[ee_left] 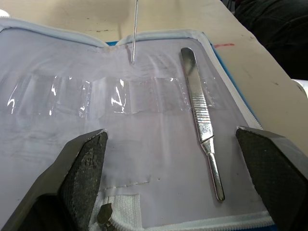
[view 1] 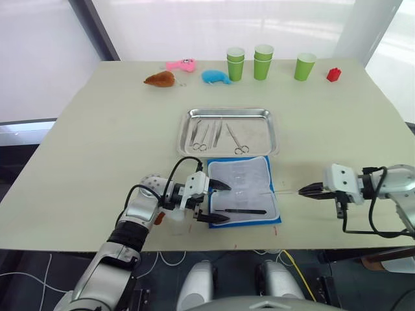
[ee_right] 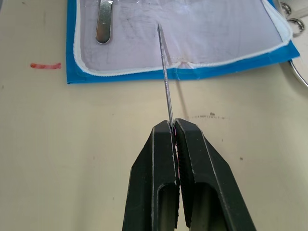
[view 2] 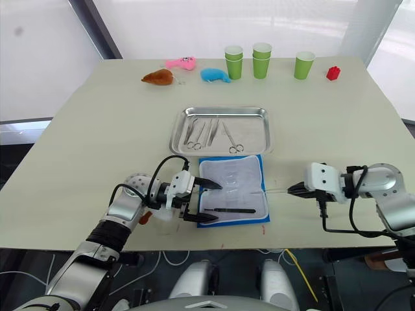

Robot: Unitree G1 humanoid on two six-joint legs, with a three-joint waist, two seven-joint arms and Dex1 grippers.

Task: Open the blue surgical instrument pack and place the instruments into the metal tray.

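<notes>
Blue surgical instrument pack (view 1: 243,193) is lying open and flat on the worktop (view 1: 97,136), pale lining up, just in front of the metal tray (view 1: 228,131). Several instruments (view 1: 217,134) are already sitting in the tray: scissors and forceps, side by side. One flat scalpel-style handle (ee_left: 201,121) is resting on the pack lining, near the pack's front edge.

Right gripper (ee_right: 173,126) is pinching a thin needle-like probe (ee_right: 165,77), jaws clamped tight on its end, tip reaching over the pack's right edge onto the lining. The gripper itself is sitting off to the right of the pack, low over the worktop.

Left gripper (view 1: 212,201) is resting at the pack's left edge, jaws spread wide, holding nothing, the scalpel handle lying between them further in.

Step in hand, as I read it: transferring the remaining tools, the probe being pulled out of the pack. Next move calls for lifting the probe clear, carrying it forward over the tray rim and releasing it. The thin probe could swivel in the grip. The scalpel handle is left after that; it is flat, so it needs a low, precise pinch.
</notes>
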